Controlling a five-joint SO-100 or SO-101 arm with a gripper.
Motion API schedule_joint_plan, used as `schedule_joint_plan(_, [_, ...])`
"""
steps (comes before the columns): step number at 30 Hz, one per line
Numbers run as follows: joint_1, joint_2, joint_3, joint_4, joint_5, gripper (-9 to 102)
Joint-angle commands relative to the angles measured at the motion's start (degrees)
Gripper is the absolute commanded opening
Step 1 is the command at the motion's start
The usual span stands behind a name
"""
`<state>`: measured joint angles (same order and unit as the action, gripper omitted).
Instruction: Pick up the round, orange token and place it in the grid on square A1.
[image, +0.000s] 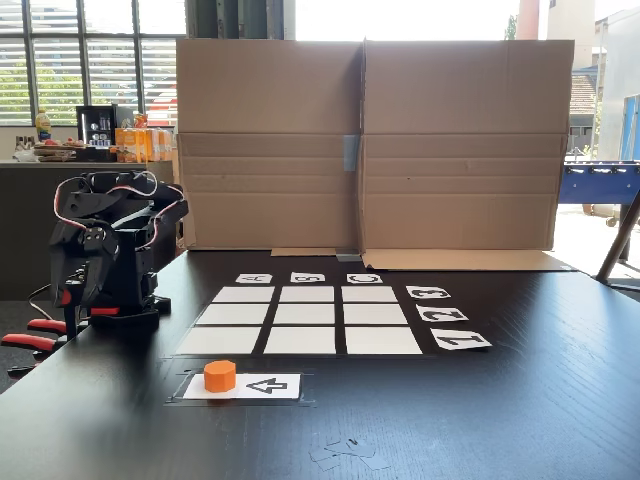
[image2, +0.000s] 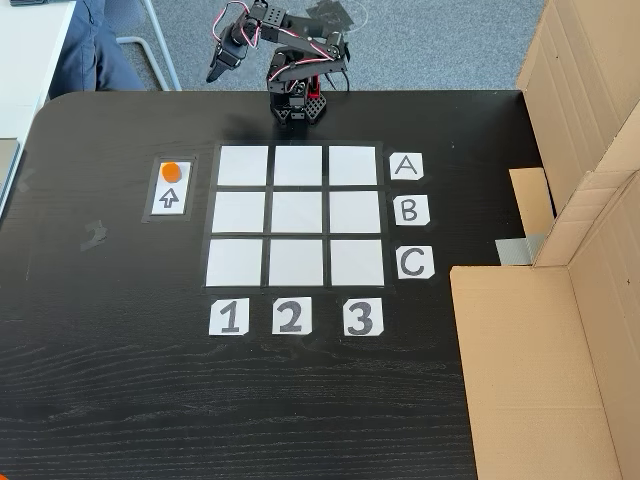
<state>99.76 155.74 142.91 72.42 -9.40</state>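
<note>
Token (image: 220, 375) sits on the single white arrow card (image: 268, 386), on the card's end at the arrowhead side as we see it in a fixed view; in the top-down fixed view the token (image2: 172, 171) is at the card's (image2: 170, 199) upper end, w/ the arrow pointing up at it. It's upright, flat top up, bright orange, narrower than the card.

We see the grid (image2: 296, 216) just beside the card, to its right in the top-down view, all nine white cells bare. Lettered cards A (image2: 405, 166), B, C run down its right side & numbered cards 1 (image2: 228, 317), 2, 3 along its bottom edge. Square A1 (image2: 243, 166) is the top-left cell there, nearest the token's card, apart from it by a strip of black surface (image2: 120, 380). In the low fixed view that same cell (image: 219, 340) is front-left, just behind the token.

Our arm (image: 105, 250) is folded up at the surface's edge, base beyond the grid's A row. The gripper (image2: 218, 70) hangs off to the left of the base in the top-down view, over the floor past the surface edge, tip pointing down. It's well apart from the token, nothing in it. Whether the jaws are parted or closed we can't tell; too small & dark in both fixed views.

Cardboard box walls (image: 370, 150) stand behind the grid in the low view. A person's leg in blue (image2: 95, 50) shows at top left of the top-down view.
</note>
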Motion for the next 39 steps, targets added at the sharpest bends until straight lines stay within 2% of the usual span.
schedule_joint_plan(1, [-0.9, -5.1, -8.5, 2.5, 0.2, 18])
schedule_joint_plan(11, [-7.5, -27.2, -32.6, 15.3, 0.5, 19])
schedule_joint_plan(39, [-30.4, -59.8, -60.1, 14.9, 12.2, 31])
